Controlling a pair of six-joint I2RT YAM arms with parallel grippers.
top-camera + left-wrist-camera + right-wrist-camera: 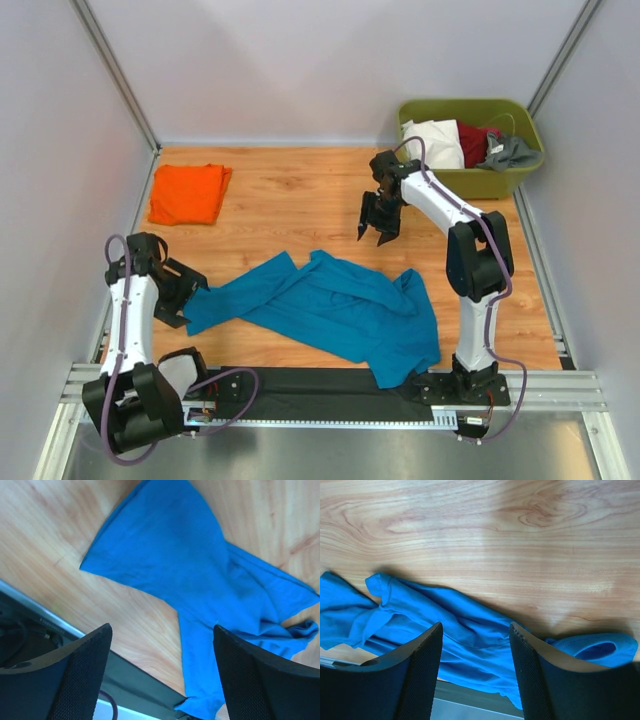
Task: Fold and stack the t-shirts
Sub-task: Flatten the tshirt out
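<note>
Woodgrain tabletop (300,200) is carrying the teal-blue shirt (340,310), sprawling soft and rumpled along the near edge. The olive plastic tub (520,180) of clothes is sitting far right, the orange shirt (187,193) lying folded flat far left. Left gripper (185,300) is gaping wide and empty at the teal cloth's left end; right gripper (372,236) is hanging half-open, empty, over bare wood.

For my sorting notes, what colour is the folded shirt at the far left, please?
The folded shirt is plain bright orange; the top external view shows it best.

Lab test cell: white panels (50,150), aluminium framing (116,75).
</note>
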